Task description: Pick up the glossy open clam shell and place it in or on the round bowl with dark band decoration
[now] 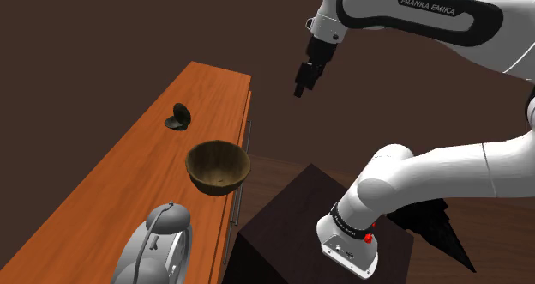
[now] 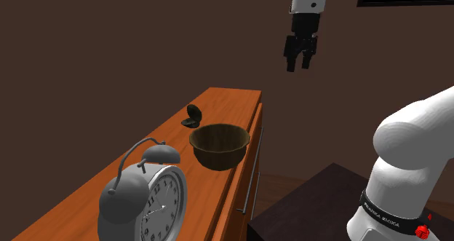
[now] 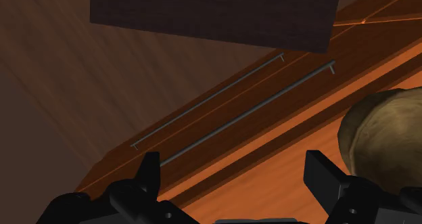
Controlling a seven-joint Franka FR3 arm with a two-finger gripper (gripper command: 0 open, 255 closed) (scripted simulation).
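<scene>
Shell (image 1: 178, 117) rests on cabinet top (image 1: 120, 175), well below the tool (image 1: 300, 88).

Smooth, polished wood desk (image 1: 103, 188); bowl (image 1: 219, 166) of darker grained wood (matt inside); clam shell (image 1: 179, 117) dark, faintly glossy; clock (image 2: 145, 196) smooth grey metal.

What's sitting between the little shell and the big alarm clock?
The brown bowl stands between the dark shell and the grey alarm clock, as the shoulder view shows.
</scene>
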